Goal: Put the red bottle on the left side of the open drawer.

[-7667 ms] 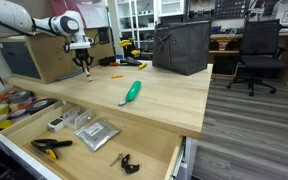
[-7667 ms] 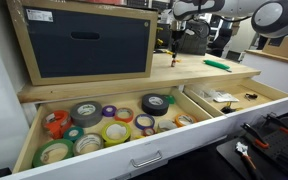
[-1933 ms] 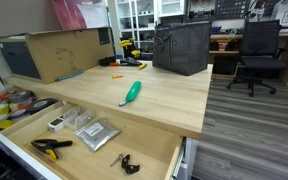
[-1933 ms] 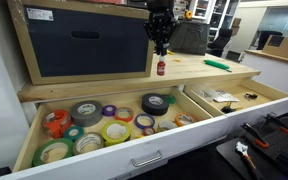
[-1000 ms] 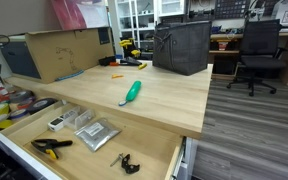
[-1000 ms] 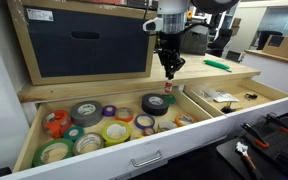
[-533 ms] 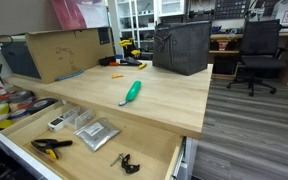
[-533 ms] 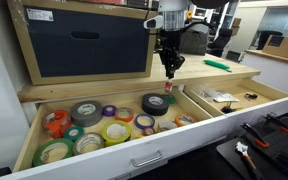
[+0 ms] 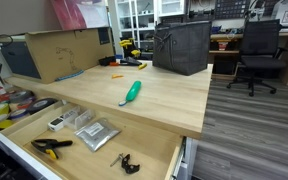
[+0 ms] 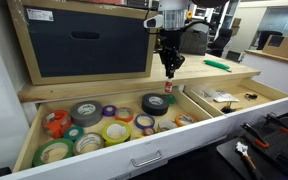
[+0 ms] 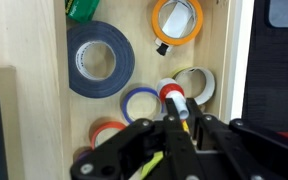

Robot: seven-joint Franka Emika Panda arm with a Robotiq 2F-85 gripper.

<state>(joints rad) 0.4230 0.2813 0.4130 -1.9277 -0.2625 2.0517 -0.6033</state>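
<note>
My gripper (image 10: 168, 72) is shut on the red bottle (image 10: 168, 87), a tiny bottle with a red body and pale top. It hangs just above the open drawer (image 10: 134, 160), over the right part of the compartment full of tape rolls. In the wrist view the fingers (image 11: 177, 116) clamp the bottle (image 11: 171, 94) above a white tape roll and a blue one. In an exterior view only a dark bit of the arm shows at the left edge, and the bottle's end shows below the fingers. The drawer also shows in that view (image 9: 174, 160).
A teal-green tool (image 9: 131, 92) lies on the desktop. A divider slat (image 10: 198, 106) separates the tape rolls (image 10: 84, 113) from the compartment with packets and pliers (image 9: 50, 148). A large box (image 10: 84, 40) stands at the back of the desk.
The gripper carried the red bottle from the back of the desktop forward over the drawer's tape compartment. Over the last second it has stayed still.
</note>
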